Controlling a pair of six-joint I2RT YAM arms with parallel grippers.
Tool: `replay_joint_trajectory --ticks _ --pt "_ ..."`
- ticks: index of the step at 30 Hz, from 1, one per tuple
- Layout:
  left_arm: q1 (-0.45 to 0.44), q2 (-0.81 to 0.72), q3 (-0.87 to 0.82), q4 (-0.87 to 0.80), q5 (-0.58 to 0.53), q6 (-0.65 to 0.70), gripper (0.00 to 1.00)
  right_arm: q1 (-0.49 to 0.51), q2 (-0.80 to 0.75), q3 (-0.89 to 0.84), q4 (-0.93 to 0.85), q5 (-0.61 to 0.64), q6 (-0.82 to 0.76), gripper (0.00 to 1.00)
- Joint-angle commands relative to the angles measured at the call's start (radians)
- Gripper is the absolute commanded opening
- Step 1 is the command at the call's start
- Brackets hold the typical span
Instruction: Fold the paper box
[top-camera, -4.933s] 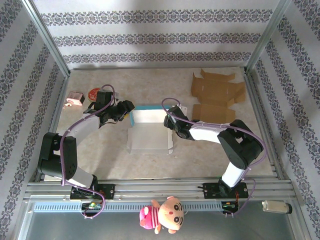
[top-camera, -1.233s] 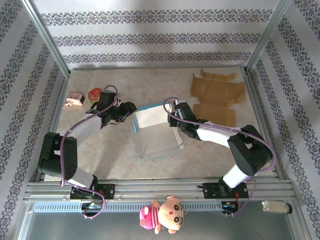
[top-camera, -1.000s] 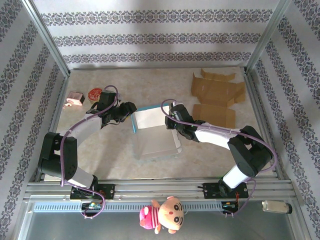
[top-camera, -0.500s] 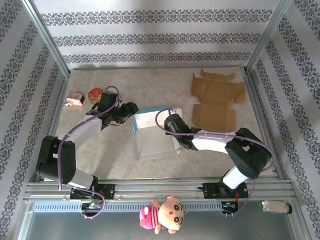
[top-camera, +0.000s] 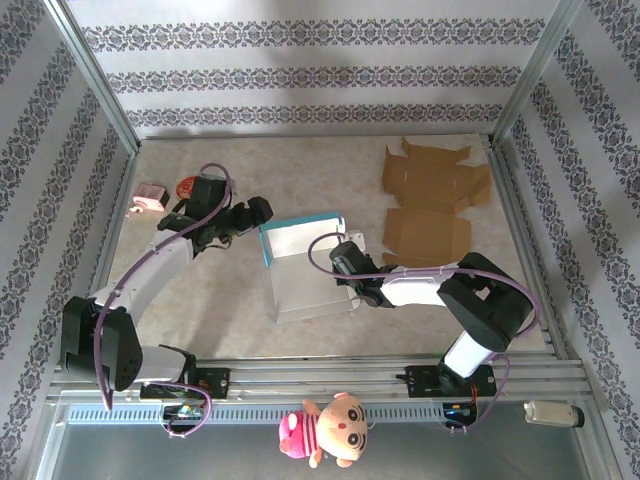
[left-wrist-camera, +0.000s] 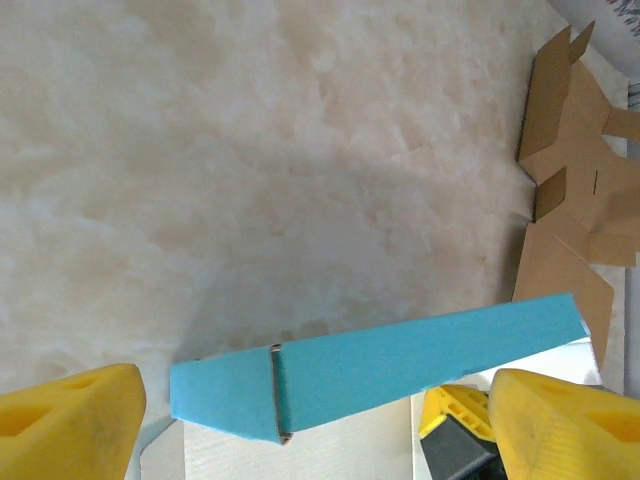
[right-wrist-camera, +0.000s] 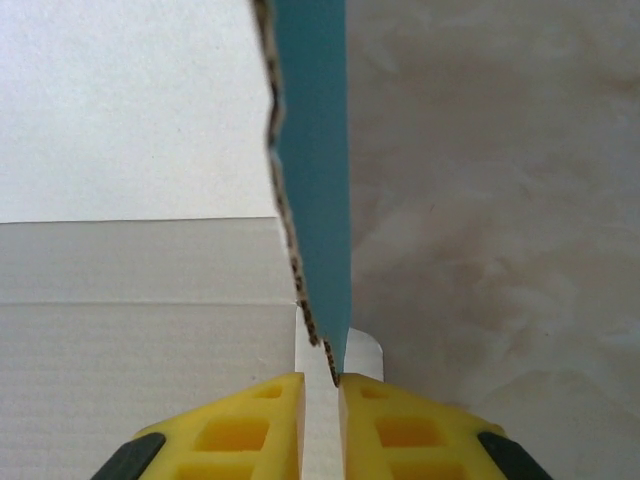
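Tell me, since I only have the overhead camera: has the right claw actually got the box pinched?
Observer: Not yet. On the right wrist camera the right claw is still closing on the box, its yellow fingers not yet pinching the edge of the upright blue wall.
Operator: And the left claw?
Observer: On the left wrist camera the left claw is open, fingers spread wide, with the blue wall running across the gap between them.

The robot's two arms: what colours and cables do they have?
Both the left arm and the right arm have white shells with black joints. A thin purple cable loops along each. The fingers are yellow blocks with rectangular cut-outs and black backing.
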Motion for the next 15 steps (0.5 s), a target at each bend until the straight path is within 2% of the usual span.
replay_joint_trajectory --ticks 1,3,7,9,12,15 --pt "-0.014 0.034 0.141 -0.168 -0.005 0.184 0.88 0.009 0.011 -0.01 0.043 0.001 -0.021 0.16" --pt "-0.039 0.115 0.27 -0.297 0.045 0.313 0.84 0.008 0.017 -0.013 0.05 0.002 -0.025 0.15" --pt "-0.108 0.244 0.446 -0.467 0.087 0.515 0.83 0.01 0.043 -0.016 0.062 -0.008 -0.023 0.11" --pt "-0.121 0.307 0.505 -0.514 0.097 0.553 0.83 0.008 0.054 -0.015 0.067 -0.007 -0.02 0.11" --pt "-0.128 0.378 0.557 -0.54 0.051 0.56 0.84 0.01 0.056 -0.009 0.067 -0.011 -0.031 0.1" --pt "-0.132 0.425 0.572 -0.539 0.097 0.575 0.84 0.009 0.063 -0.014 0.085 -0.021 -0.039 0.1"
